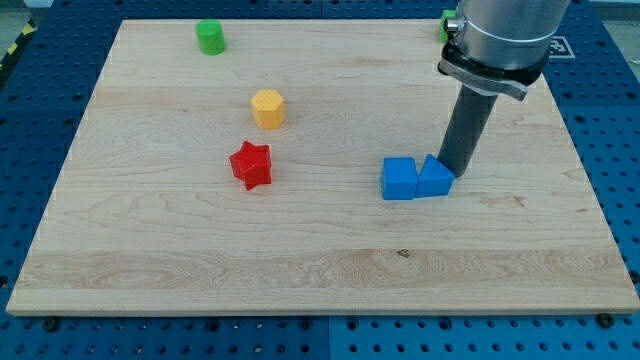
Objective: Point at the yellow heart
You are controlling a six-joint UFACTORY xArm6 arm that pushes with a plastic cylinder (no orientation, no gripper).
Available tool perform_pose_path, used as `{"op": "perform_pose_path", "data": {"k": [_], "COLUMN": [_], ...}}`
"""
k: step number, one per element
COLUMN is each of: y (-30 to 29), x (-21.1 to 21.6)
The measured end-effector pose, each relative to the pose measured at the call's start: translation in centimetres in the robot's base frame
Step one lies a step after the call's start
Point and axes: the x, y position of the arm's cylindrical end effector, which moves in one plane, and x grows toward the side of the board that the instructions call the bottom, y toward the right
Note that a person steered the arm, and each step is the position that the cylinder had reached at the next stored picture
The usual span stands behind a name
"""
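A yellow block (268,108), six-sided rather than clearly heart-shaped, sits left of the board's middle, toward the view's top. My tip (452,170) rests at the upper right of a blue block (435,177) that stands touching a blue cube (399,179). The tip is far to the right of the yellow block and lower in the view. A red star (251,165) lies just below the yellow block.
A green cylinder (210,37) stands near the top left of the wooden board (320,270). A green block (445,25) shows partly behind the arm at the top right edge. Blue perforated table surrounds the board.
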Motion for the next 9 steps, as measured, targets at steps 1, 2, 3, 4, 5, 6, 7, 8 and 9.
{"op": "perform_pose_path", "data": {"k": [1, 2, 3, 4, 5, 6, 7, 8, 9], "y": [2.9, 5.7, 8.1, 10.8, 11.9, 11.9, 12.7, 13.7, 13.7], "x": [-0.8, -2.5, -4.5, -6.9, -8.1, -8.1, -9.6, -12.5, -16.7]}}
